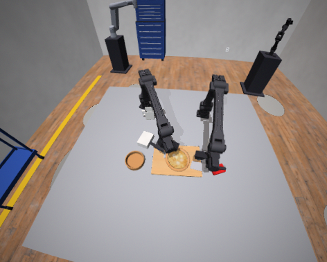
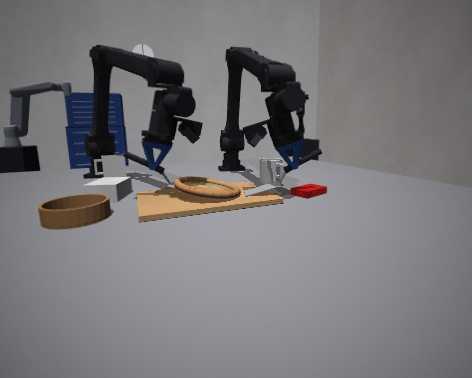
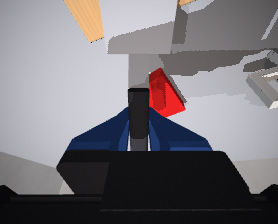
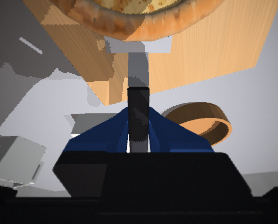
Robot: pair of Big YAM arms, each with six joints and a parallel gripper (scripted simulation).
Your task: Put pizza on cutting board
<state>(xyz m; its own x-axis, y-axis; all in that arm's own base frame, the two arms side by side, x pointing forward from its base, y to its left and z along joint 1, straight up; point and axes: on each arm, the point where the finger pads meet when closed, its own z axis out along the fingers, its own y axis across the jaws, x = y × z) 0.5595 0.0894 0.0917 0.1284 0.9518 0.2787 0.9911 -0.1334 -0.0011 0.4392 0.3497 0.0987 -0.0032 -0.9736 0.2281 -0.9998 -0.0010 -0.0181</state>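
The pizza (image 1: 178, 159) (image 2: 207, 194) (image 4: 140, 31) lies on the cutting board (image 1: 158, 169) (image 2: 184, 210) (image 3: 87, 20) (image 4: 210, 55). At picture left, the right end effector (image 2: 157, 168) (image 4: 138, 112) clenches its turner (image 2: 141, 159) (image 4: 138, 70), seemingly prying up the rim; next, lower gently and withdraw. At picture right, the left end effector (image 2: 294, 166) (image 3: 138, 111) grips the other turner (image 2: 264, 190) (image 3: 137, 30). The exterior view shows the pizza's tilt; the top view hides it.

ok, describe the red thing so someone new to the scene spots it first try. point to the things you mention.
Find the light wooden cutting board (image 1: 160, 167) (image 2: 159, 211) on the grey table. Just off its short edge, on the side away from the round brown wooden dish (image 1: 134, 160) (image 2: 74, 216), sits a small, low red block (image 1: 219, 170) (image 2: 309, 191) (image 3: 165, 97). Its neighbours are wood-coloured, white or black; only it is red.
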